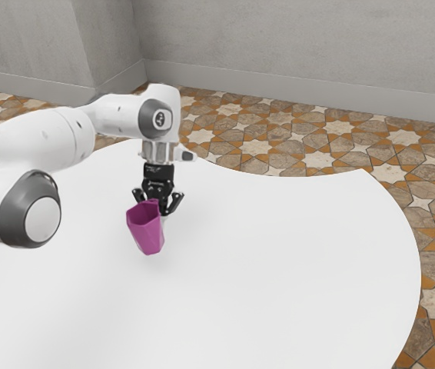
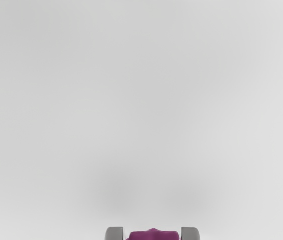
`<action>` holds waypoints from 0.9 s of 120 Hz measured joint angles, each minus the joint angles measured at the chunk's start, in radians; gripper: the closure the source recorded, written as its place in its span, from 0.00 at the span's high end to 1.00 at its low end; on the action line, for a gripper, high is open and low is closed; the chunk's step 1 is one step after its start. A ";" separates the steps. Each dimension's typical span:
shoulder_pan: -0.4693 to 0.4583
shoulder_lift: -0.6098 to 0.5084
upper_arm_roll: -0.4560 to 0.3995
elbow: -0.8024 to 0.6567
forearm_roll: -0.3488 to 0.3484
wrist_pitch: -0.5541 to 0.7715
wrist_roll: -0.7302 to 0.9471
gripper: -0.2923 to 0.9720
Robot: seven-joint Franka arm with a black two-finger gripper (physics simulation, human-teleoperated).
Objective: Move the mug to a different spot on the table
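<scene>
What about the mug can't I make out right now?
Magenta faceted mug, exterior view: its far side, and any handle there, hidden by its own body.
Exterior view: whether its base touches the white tabletop; the angle leaves that unclear.
Wrist view: most of the mug, cut off by the lower edge.

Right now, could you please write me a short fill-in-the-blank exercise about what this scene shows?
1. The magenta mug is gripped between the arm's black ____.
2. The table beneath the mug is ____ in colour.
3. The floor beyond the table is covered with patterned ____.
4. In the exterior view, the arm reaches in from the view's ____ side.

Missing words: jaws; white; tiles; left.
</scene>
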 joint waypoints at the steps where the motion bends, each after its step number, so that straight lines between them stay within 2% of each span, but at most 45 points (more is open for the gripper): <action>1: 0.001 0.001 0.000 0.000 0.000 0.000 0.000 0.17; 35: 0.014 0.031 -0.002 0.005 0.001 0.012 0.007 0.17; 65: 0.084 0.062 -0.042 0.030 0.002 0.018 0.010 0.17; 108: 0.087 0.095 -0.052 0.060 0.003 0.053 0.011 0.19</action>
